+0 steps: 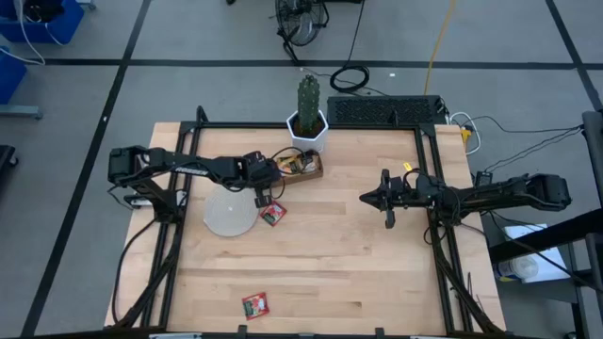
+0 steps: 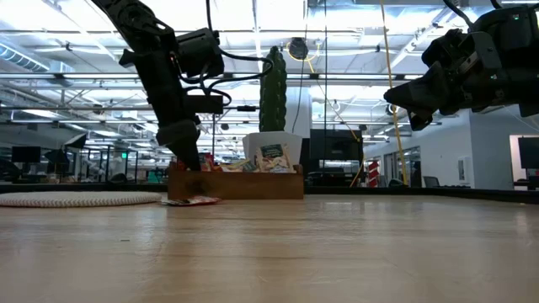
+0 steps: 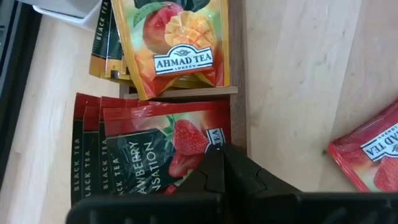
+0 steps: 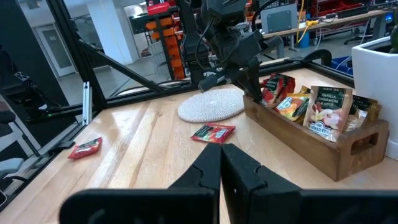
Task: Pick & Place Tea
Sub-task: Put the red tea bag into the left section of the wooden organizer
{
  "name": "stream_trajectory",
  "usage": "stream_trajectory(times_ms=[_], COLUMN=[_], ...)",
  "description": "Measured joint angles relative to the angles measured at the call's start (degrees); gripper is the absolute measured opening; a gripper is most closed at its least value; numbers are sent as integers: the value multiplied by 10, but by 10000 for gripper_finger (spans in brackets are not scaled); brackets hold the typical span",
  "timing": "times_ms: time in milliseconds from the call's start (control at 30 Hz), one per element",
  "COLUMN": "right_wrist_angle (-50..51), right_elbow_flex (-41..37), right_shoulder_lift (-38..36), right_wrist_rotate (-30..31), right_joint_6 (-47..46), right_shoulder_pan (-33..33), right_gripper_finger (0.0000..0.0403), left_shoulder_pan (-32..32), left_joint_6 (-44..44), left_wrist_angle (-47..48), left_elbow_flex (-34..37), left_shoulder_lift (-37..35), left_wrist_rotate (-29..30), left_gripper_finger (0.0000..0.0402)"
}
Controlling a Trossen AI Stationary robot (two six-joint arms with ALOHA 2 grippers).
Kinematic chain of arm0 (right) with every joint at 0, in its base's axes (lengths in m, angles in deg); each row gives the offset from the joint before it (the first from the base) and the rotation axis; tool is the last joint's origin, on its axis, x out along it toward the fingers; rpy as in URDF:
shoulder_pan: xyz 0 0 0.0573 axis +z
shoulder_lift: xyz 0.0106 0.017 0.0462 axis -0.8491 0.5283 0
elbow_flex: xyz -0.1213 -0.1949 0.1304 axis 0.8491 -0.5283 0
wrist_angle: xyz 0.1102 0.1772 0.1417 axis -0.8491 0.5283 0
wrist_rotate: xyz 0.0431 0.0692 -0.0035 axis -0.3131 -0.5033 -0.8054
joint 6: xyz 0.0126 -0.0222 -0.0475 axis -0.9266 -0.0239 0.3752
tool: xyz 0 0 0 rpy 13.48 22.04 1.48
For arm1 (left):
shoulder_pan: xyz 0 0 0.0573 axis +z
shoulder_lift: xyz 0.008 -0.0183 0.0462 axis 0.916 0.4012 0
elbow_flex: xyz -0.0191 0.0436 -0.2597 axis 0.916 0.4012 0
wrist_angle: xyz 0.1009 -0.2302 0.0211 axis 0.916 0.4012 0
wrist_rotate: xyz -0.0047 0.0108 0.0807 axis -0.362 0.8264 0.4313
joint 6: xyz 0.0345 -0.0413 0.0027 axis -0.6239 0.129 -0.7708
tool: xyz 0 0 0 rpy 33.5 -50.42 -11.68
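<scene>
Hovering over the end compartment of the brown tray [image 4: 311, 134], the left claw [image 3: 222, 163] has its fingers pressed together, empty, tips right above the red strawberry sachets [image 3: 168, 140] standing there. One red sachet [image 1: 272, 215] lies on the tabletop [image 1: 358, 264] just beside that claw; another [image 1: 255, 304] sits well apart near the front edge. The right claw [image 1: 387, 199] waits closed, mid-air, well away.

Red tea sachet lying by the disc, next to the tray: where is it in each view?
High: red sachet just right of the disc.
Low: flat on the table, below the left pincer.
Left wrist: at the right edge.
Right wrist: centre, before the disc.
Shared landmark: the wooden tray.
</scene>
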Motion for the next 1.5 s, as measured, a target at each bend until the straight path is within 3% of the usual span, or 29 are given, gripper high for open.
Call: stream_trajectory(times_ms=[700, 1133, 1233, 1500], right_wrist_angle=[0, 0, 0, -4], right_elbow_flex=[0, 0, 0, 0], right_shoulder_lift=[0, 0, 0, 0], right_wrist_rotate=[0, 0, 0, 0], right_joint_6=[0, 0, 0, 0], right_shoulder_pan=[0, 0, 0, 0], right_gripper_finger=[0, 0, 0, 0], left_shoulder_pan=[0, 15, 13, -23], left_joint_6=[-13, 18, 19, 13], left_wrist_angle=[17, 0, 0, 15], left_elbow_flex=[-13, 23, 26, 20], left_shoulder_lift=[-27, -5, 6, 12], left_wrist_rotate=[12, 5, 16, 116], left_gripper_finger=[0, 0, 0, 0])
